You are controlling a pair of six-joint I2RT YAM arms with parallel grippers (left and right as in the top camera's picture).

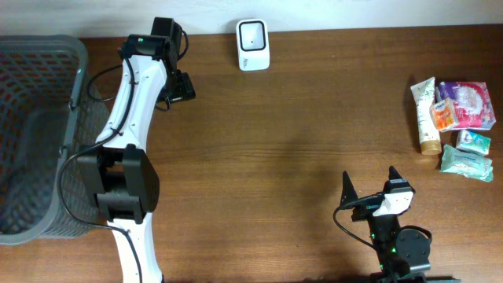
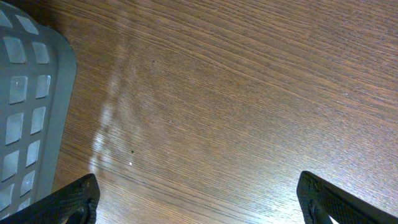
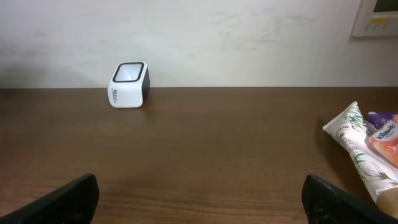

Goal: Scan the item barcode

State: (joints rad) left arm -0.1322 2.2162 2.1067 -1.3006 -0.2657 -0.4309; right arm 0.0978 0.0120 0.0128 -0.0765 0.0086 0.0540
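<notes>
Both arms are pictured with jaws spread wide and empty, the left gripper [image 2: 199, 202] over the table [image 1: 299, 149] beside the basket [image 1: 39, 134], the right gripper [image 1: 371, 182] near the front edge. A tube [image 1: 425, 114] and packets [image 1: 465, 104] are grouped at the right, well apart from the white scanner [image 1: 253, 45].

"Kleenex" legible from here.
Small dark lettering on the far scanner [image 3: 129, 84] is too blurred; the blue logo on the right-hand orange pack [image 3: 384, 129] reads "Kleenex".
</notes>
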